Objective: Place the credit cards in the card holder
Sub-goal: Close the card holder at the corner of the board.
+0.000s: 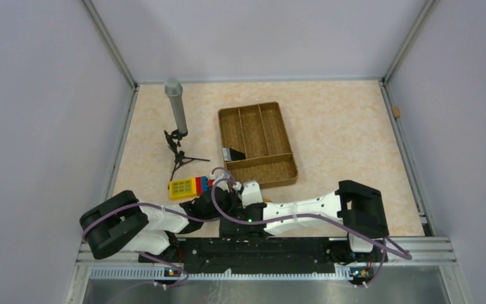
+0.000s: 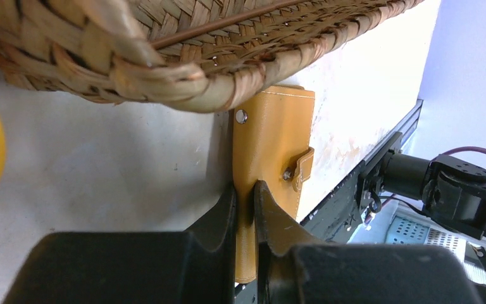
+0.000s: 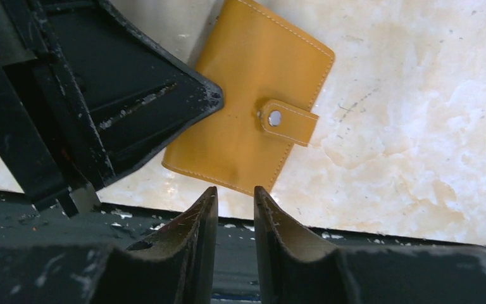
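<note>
The card holder (image 3: 247, 114) lies on the table (image 1: 342, 126) near its near edge, just near of the tray (image 1: 289, 142) and close to the near corner of the tray's rim. It is folded shut, with its snap tab fastened over the open side.

The left gripper (image 2: 245, 190) is clamped on the card holder. Its two fingers pinch one edge of it, the orange cover filling the slim gap between them.

The right gripper (image 3: 235, 193) hangs just near of the card holder, tips pointing at its near edge but not touching it. Its jaws stand a little apart with nothing between them.

In the top view both wrists meet at the middle of the near edge. A dark flat thing (image 1: 234, 154) sits in the tray's left compartment; it may be a card, but it is too small to tell. A block (image 1: 183, 188) lies left of the grippers, and a microphone (image 1: 177, 107) stands farther back on the left.
</note>
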